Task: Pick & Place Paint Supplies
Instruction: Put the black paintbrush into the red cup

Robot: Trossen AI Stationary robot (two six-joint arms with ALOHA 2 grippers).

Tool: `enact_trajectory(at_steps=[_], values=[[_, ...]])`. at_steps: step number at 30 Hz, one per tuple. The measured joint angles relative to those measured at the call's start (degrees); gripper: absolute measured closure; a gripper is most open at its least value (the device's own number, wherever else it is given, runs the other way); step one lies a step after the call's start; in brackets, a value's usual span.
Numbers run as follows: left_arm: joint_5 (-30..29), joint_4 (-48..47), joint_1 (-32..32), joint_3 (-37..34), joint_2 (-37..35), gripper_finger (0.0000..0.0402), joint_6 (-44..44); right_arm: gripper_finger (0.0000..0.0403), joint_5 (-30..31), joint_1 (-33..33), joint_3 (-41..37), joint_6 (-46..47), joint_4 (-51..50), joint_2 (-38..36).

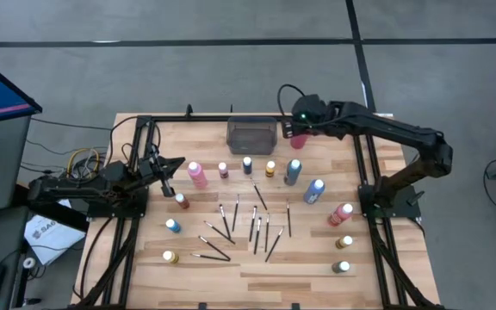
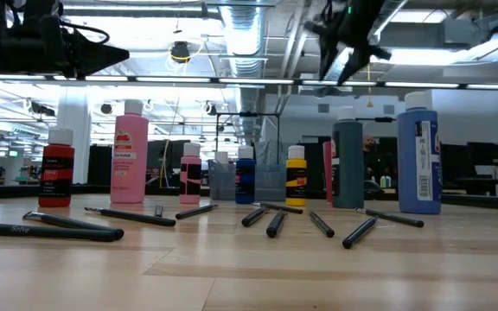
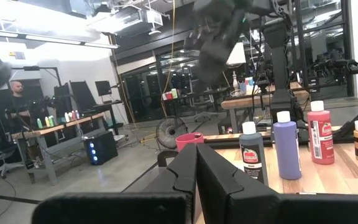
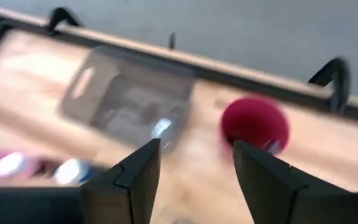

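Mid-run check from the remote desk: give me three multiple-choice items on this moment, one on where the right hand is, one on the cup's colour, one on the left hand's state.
1. Where is the right hand?
A. over the table's far edge, near the cup and grey tray
B. over the brushes
C. off the table

2. What colour is the cup?
A. blue
B. red
C. yellow

3. How are the left hand's fingers?
A. wide open
B. shut, empty
C. shut on a bottle

Answers: 1 A, the high view shows it beside the tray; 2 B, red in the right wrist view; 3 B, fingers meet with nothing between.
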Motion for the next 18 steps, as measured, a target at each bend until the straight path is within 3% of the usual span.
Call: enact_trajectory(at_steps=[7, 18], values=[[0.0, 0.0, 0.0, 0.0, 0.0, 0.0399, 0.0, 0.0219, -7.2, 11.1, 6.8, 16.6, -13.3, 0.0], [0.0, 0.0, 0.0, 0.0, 0.0, 0.0399, 0.0, 0.0221, -8.5, 30.6, 6.5, 40.6, -11.0, 8.2]])
